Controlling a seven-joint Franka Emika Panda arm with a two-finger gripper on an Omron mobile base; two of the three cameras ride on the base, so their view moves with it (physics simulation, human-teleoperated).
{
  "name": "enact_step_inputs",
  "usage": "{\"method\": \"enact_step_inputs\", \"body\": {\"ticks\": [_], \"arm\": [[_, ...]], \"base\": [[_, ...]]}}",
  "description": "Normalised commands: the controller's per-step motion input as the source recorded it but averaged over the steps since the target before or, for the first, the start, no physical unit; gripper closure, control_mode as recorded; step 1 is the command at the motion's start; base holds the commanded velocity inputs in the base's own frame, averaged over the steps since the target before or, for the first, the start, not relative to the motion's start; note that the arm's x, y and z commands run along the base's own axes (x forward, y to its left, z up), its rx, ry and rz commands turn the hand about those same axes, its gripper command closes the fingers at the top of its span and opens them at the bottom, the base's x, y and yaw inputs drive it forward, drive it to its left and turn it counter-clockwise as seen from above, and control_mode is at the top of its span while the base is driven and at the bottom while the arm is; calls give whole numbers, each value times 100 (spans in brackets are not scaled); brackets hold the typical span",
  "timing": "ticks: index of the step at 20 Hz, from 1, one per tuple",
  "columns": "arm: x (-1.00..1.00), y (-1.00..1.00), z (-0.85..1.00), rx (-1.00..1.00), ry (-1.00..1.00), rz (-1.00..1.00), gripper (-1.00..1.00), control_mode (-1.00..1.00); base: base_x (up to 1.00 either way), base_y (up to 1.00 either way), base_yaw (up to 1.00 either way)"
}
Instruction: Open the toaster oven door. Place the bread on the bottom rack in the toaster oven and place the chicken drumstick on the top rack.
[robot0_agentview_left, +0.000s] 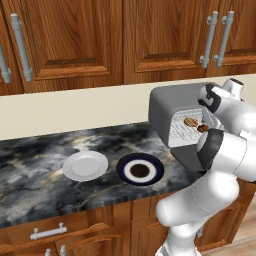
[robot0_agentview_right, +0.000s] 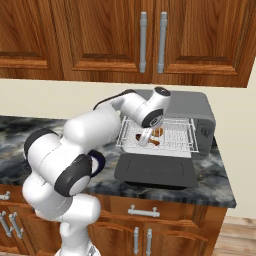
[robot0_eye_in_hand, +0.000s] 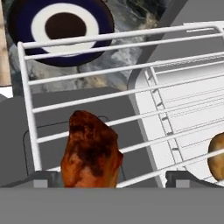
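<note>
The chicken drumstick (robot0_eye_in_hand: 91, 151) lies on the pulled-out rack (robot0_eye_in_hand: 87, 78), between the gripper's (robot0_eye_in_hand: 111, 178) spread fingertips.

The toaster oven (robot0_agentview_right: 192, 107) stands at the right end of the counter (robot0_agentview_left: 40, 165) with its door (robot0_agentview_right: 155, 170) folded down flat. The bread (robot0_eye_in_hand: 216, 157) rests on the same rack (robot0_eye_in_hand: 197, 100), further inside. To the left sit a blue-rimmed plate (robot0_agentview_left: 140, 169) and a white plate (robot0_agentview_left: 85, 165).

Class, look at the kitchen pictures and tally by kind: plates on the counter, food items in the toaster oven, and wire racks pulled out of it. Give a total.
Plates: 2, a white plate and a dark blue plate.
Food items: 2, a chicken drumstick and a bread bun.
Wire racks: 1, the pulled-out rack.
Total: 5
</note>
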Motion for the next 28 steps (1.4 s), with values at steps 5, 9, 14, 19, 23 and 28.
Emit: {"method": "enact_step_inputs", "body": {"ticks": [5, 9, 14, 19, 23, 28], "arm": [[-15, -5, 17, 1, 3, 0, -100, -100], [-21, 0, 19, 0, 0, -5, -100, -100], [-39, 0, 6, 0, -1, -19, -100, -100], [-48, 0, 0, 0, 0, -44, -100, -100], [-49, 0, 0, 0, 0, -48, -100, -100], [-38, 0, 0, 0, 6, -53, -100, -100]], "base": [[0, 0, 0], [0, 0, 0], [0, 0, 0], [0, 0, 0], [0, 0, 0], [0, 0, 0]]}}
